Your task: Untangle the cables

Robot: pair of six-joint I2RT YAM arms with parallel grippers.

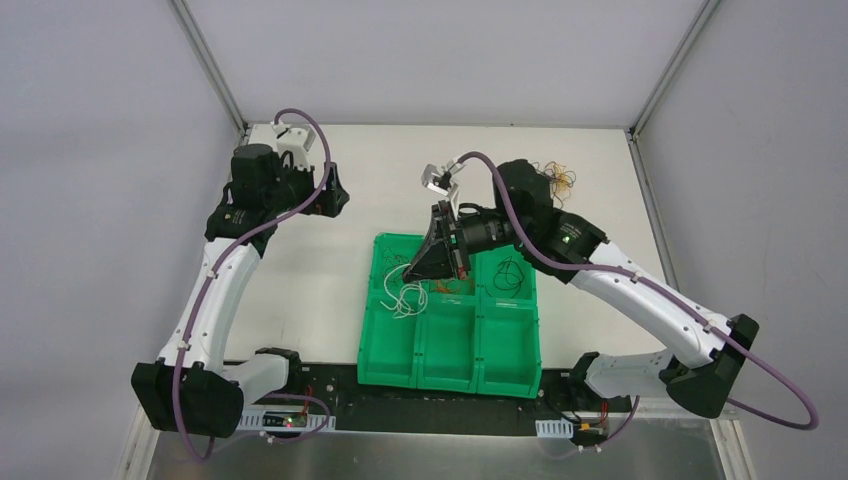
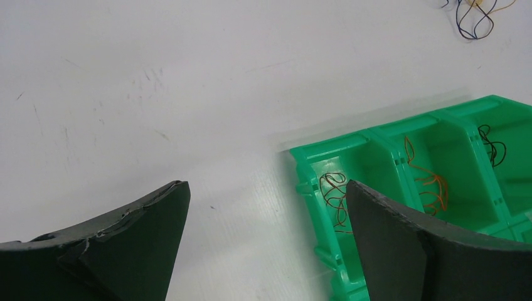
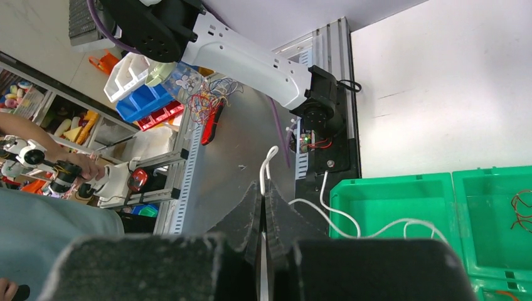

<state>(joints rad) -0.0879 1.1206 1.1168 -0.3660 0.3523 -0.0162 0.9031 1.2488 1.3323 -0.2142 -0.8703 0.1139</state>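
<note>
My right gripper [image 1: 413, 270] is shut on a white cable [image 1: 402, 299], whose loops hang over the left compartments of the green tray [image 1: 385, 365]. In the right wrist view the shut tips [image 3: 263, 190] pinch the white cable [image 3: 351, 222], which trails over the tray's rim [image 3: 389, 186]. A dark red cable [image 2: 335, 197], an orange cable [image 2: 430, 185] and a black cable [image 2: 493, 144] each lie in separate far compartments. A small ball of tangled cables [image 1: 556, 178] lies on the table at the back right. My left gripper [image 1: 336, 196] is open and empty above the bare table, left of the tray.
The tray [image 2: 313, 157] has two rows of three compartments and stands at the middle of the near table. In the left wrist view the tangle [image 2: 473, 15] shows at the top right edge. Aluminium frame posts stand at the back corners of the white table [image 1: 330, 290].
</note>
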